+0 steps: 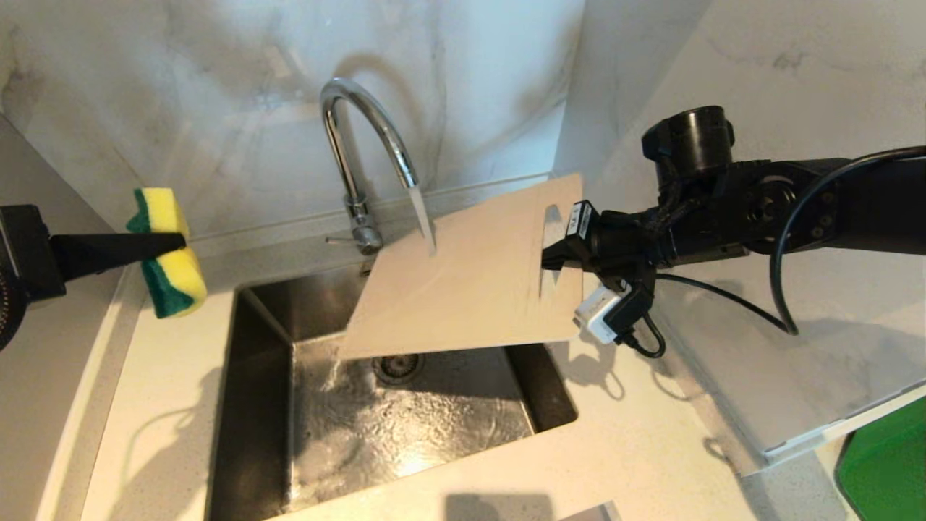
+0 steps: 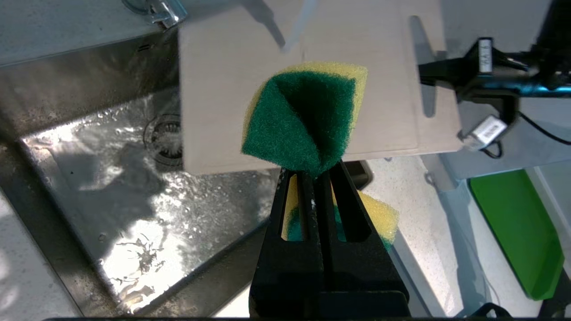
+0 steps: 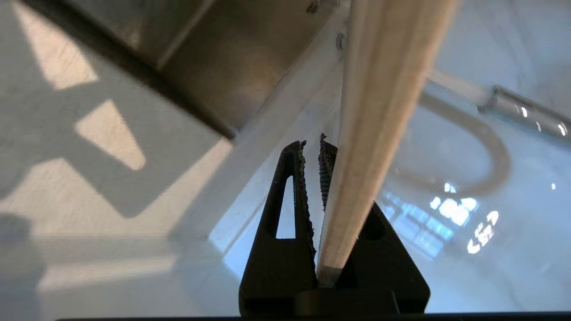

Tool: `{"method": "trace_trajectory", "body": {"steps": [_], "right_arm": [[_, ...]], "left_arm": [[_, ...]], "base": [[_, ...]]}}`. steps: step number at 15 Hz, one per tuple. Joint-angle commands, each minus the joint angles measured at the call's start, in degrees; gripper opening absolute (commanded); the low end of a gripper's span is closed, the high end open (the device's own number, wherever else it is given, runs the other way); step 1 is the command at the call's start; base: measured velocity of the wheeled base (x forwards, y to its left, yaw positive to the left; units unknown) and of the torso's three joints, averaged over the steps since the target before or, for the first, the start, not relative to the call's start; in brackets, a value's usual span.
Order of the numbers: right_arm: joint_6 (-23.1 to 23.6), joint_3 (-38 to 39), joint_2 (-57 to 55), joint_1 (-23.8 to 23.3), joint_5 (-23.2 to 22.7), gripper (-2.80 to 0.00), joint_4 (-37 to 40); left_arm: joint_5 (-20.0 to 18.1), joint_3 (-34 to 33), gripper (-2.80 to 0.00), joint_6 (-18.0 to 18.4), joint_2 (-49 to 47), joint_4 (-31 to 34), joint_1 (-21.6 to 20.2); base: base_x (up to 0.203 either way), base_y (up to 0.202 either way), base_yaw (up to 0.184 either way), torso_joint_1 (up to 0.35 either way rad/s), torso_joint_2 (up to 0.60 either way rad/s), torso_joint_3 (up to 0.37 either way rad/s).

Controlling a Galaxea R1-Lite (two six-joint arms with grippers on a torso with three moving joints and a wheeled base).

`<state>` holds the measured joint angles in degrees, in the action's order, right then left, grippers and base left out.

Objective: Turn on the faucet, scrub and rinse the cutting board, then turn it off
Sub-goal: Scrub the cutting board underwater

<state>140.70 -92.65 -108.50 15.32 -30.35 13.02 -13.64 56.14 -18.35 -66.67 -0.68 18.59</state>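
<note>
At far left the left gripper is clamped on a green-and-yellow sponge, clear of the sink. The faucet runs onto the cutting board, tilted above the basin. At right the right gripper pinches the board's handle-slot edge.
</note>
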Motion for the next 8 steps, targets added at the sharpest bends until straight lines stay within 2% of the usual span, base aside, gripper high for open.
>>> {"method": "trace_trajectory", "body": {"steps": [1, 4, 8], "right_arm": [[0.8, -3.3, -4.1, 1.68, -0.07, -2.8, 0.15], [0.78, -4.82, -6.25, 3.54, -0.06, -2.8, 0.16], [0.8, -4.51, -5.4, 3.58, 0.02, -2.8, 0.6]], "left_arm": [[-0.07, -0.24, -2.8, -0.1, -0.13, -0.11, 0.13], [-0.07, -0.66, -2.8, -0.1, -0.13, -0.11, 0.13], [-0.07, -0.68, -2.8, -0.1, -0.13, -0.11, 0.97]], "base": [[0.0, 0.0, 0.0, 0.0, 0.0, 0.0], [0.0, 0.0, 0.0, 0.0, 0.0, 0.0], [0.0, 0.0, 0.0, 0.0, 0.0, 0.0]]}}
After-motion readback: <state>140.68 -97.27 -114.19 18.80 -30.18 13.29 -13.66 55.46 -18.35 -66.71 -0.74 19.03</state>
